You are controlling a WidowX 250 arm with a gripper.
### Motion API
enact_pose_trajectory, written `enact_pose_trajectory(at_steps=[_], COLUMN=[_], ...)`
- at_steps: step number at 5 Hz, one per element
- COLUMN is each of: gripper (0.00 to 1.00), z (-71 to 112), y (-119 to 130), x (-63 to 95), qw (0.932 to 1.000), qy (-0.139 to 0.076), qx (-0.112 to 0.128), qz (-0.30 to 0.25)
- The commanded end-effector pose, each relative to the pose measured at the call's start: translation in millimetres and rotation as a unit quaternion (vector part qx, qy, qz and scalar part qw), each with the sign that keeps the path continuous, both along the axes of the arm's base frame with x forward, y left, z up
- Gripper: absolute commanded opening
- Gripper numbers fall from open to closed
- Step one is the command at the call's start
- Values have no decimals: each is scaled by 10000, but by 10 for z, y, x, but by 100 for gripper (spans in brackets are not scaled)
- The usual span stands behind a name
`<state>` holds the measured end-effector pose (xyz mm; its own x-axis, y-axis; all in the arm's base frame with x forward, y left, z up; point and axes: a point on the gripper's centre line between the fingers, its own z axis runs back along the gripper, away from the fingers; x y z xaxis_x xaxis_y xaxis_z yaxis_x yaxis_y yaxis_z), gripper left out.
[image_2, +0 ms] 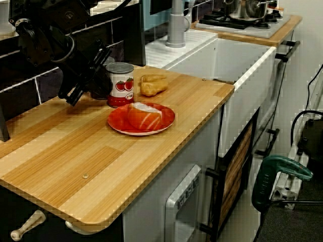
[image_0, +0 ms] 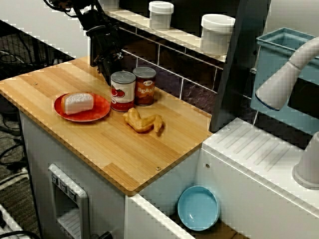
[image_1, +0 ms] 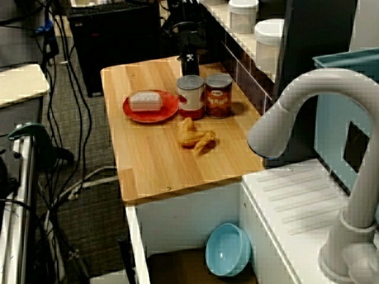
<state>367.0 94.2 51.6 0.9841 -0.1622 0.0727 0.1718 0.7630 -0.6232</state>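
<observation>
My black gripper [image_0: 108,69] hangs low over the back of the wooden counter [image_0: 114,149], just behind and left of a tomato can [image_0: 122,90]. Its fingers are shut together with nothing between them. A second, brown-labelled can [image_0: 144,85] stands touching the tomato can on the right. In the low side view the gripper [image_2: 73,95] points down at the board left of the tomato can [image_2: 120,84]. From the sink end, the gripper [image_1: 189,62] is behind the two cans [image_1: 190,97].
A red plate [image_0: 99,112] holding a pale wedge of food [image_0: 79,102] lies in front of the gripper. A golden pastry-like piece [image_0: 143,121] lies right of it. White jars [image_0: 217,32] stand on the wall shelf. The sink holds a blue bowl [image_0: 198,207], under a grey faucet [image_0: 289,74].
</observation>
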Motion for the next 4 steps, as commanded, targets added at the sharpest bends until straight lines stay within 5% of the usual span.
enact_pose_trajectory(at_steps=[1,3,4], gripper=[0,0,0], z=[264,77,80], y=[-50,-342,-517], x=[-33,-264,-401], qw=[9996,9972,9962], qy=[-98,399,419], qx=[-259,-569,-572], qz=[-83,-283,-515])
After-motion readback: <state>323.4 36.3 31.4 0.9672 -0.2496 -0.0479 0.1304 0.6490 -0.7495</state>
